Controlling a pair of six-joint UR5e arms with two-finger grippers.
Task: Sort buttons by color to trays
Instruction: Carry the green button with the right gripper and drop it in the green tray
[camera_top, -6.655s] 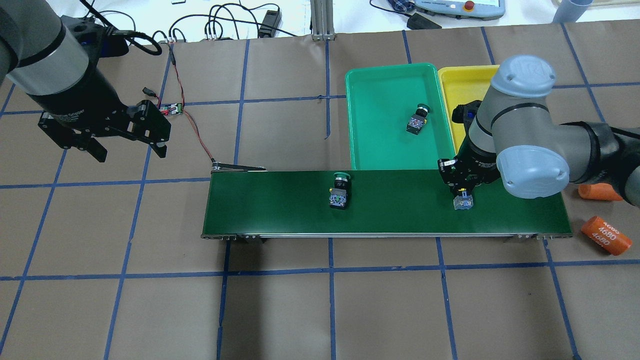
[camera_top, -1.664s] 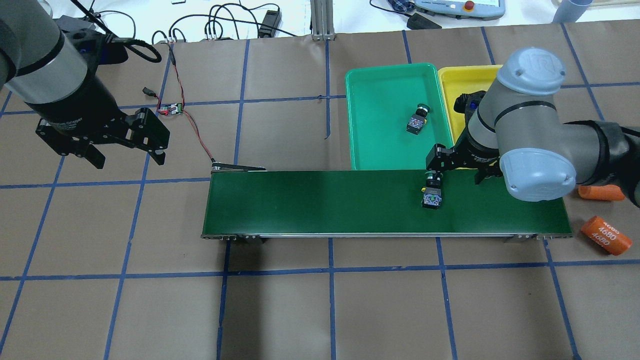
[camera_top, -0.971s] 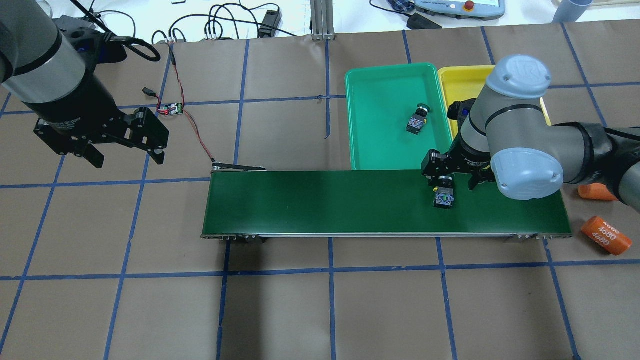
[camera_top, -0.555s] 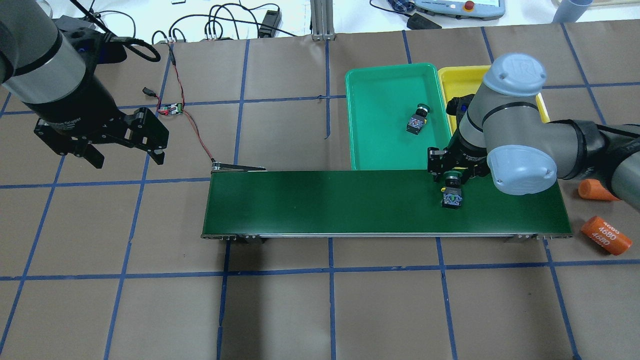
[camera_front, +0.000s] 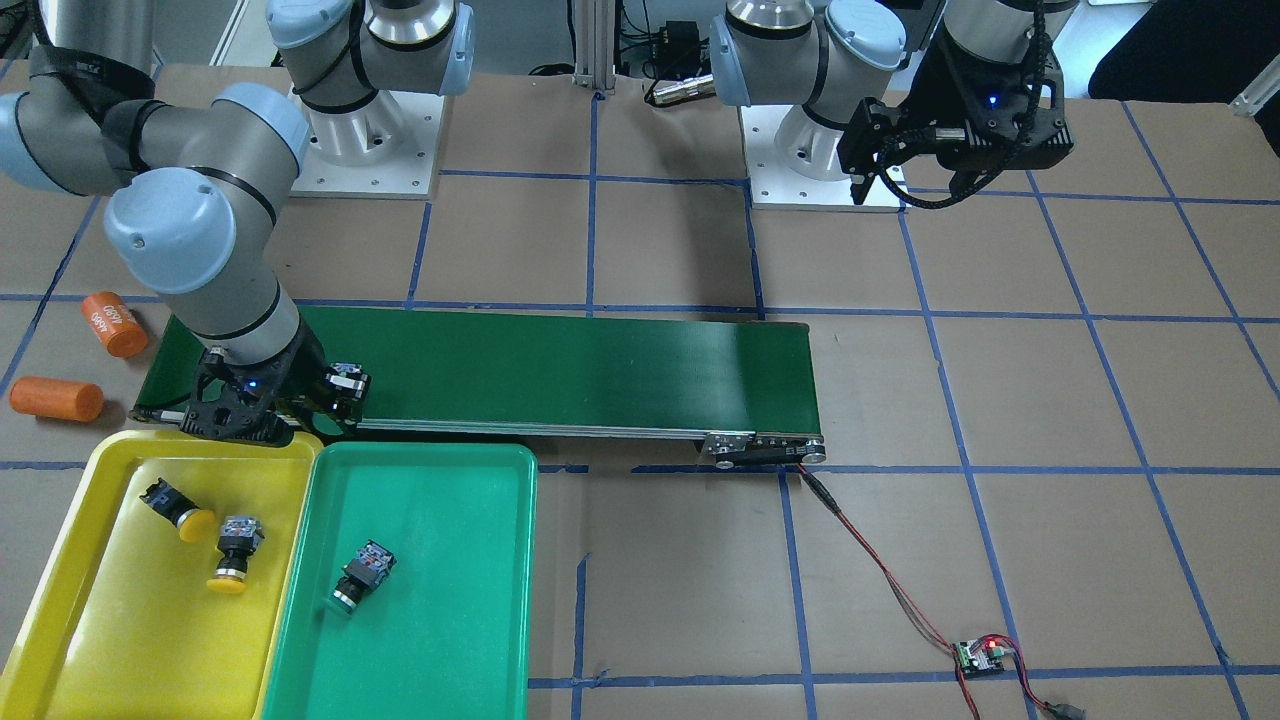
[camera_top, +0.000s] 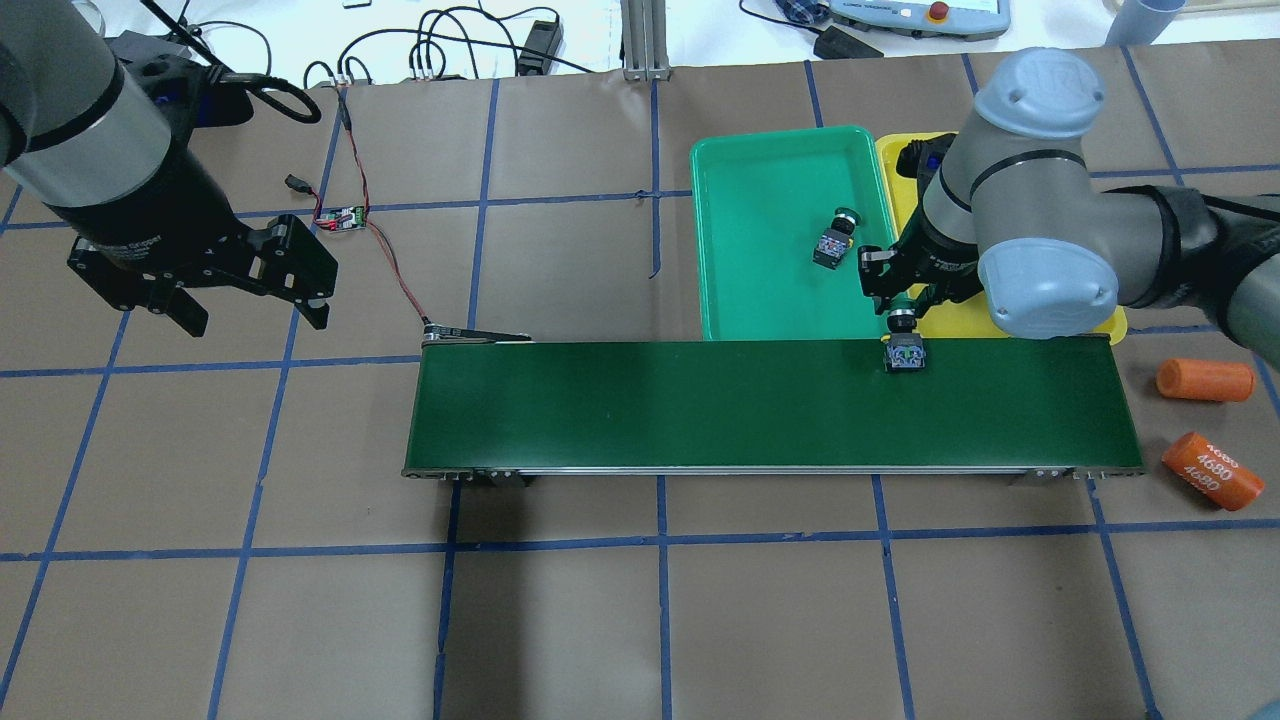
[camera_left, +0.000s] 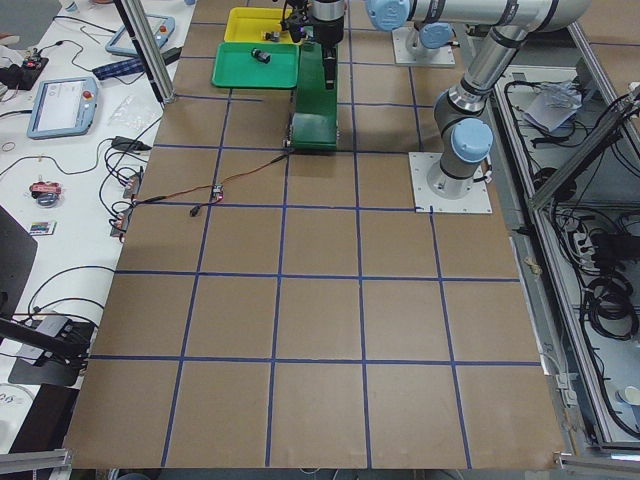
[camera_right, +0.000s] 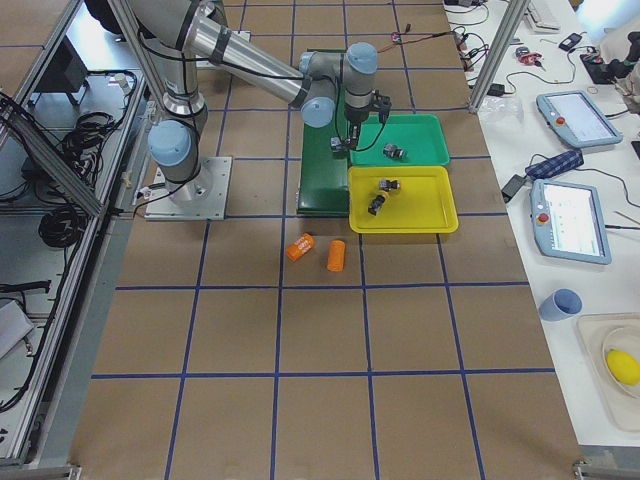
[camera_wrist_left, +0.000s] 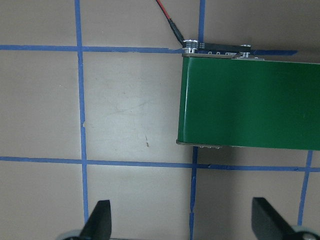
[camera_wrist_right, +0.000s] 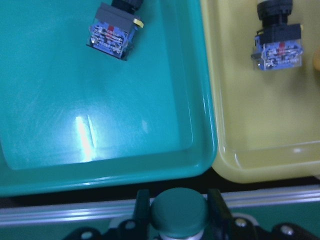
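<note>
My right gripper (camera_top: 902, 318) is shut on a green-capped button (camera_top: 904, 354) and holds it over the edge of the belt that faces the trays. In the right wrist view the green cap (camera_wrist_right: 179, 212) sits between the two fingers (camera_wrist_right: 142, 202). Just beyond lie the green tray (camera_top: 760, 290), with one green button (camera_top: 832, 240) in it, and the yellow tray (camera_front: 60, 640). Two yellow buttons (camera_front: 178, 505) (camera_front: 232, 555) lie in the yellow tray. My left gripper (camera_top: 258, 318) hangs open over the bare table, far to the left, with nothing in it.
The dark-green conveyor belt (camera_top: 700, 410) runs across the middle of the table. Two orange cylinders (camera_top: 1205, 380) (camera_top: 1212, 470) lie past its right end. A small circuit board (camera_top: 345, 217) with red wires to the belt lies near my left gripper.
The green button rode right along the belt. My right gripper shut on it and has carried it from mid-belt to the belt's far edge by the trays. The left arm has stayed still.
</note>
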